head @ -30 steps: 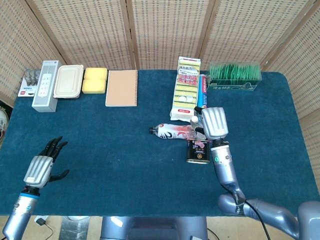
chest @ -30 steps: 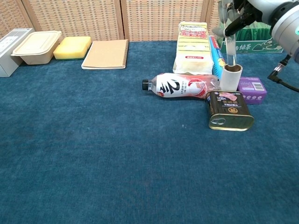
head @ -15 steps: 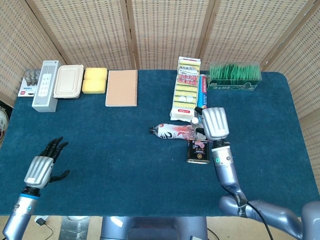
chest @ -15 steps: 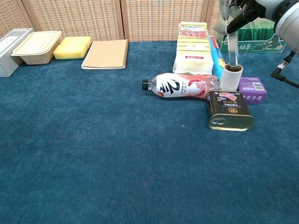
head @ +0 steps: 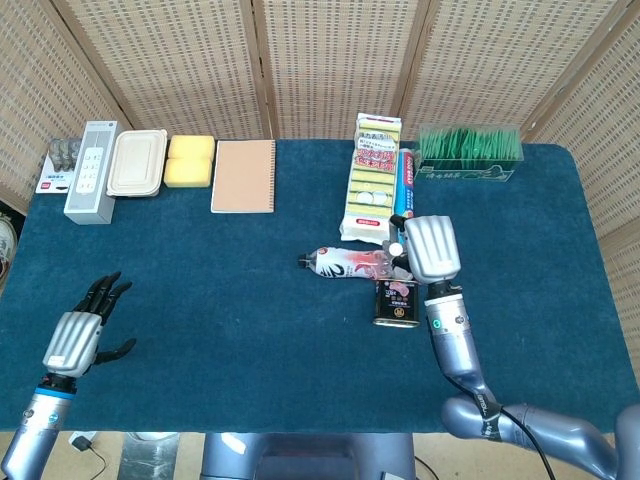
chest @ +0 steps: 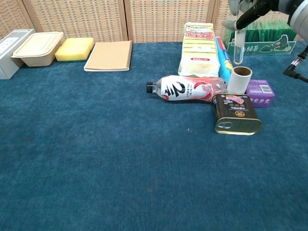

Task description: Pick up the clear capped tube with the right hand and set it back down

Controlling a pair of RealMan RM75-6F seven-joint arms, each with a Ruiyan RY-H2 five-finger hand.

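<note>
The clear capped tube (chest: 237,46) hangs upright in the air, its rounded bottom just above the open top of a white cardboard roll (chest: 239,79). My right hand (chest: 251,6) grips the tube's upper end at the top edge of the chest view. In the head view the tube's white capped end shows just left of the right hand (head: 430,247). My left hand (head: 76,335) hovers near the table's front left corner, fingers spread and holding nothing.
A plastic bottle (chest: 187,88) lies on its side left of the roll, a tin can (chest: 236,113) in front, a purple box (chest: 260,91) to the right. Behind stand a sponge pack (chest: 198,48), a blue tube (chest: 223,55) and a green box (chest: 263,42). A notebook (chest: 109,55) lies far left.
My right hand has risen, lifting the clear tube up out of the cardboard roll until its bottom hangs above the roll. The left hand has barely moved.
</note>
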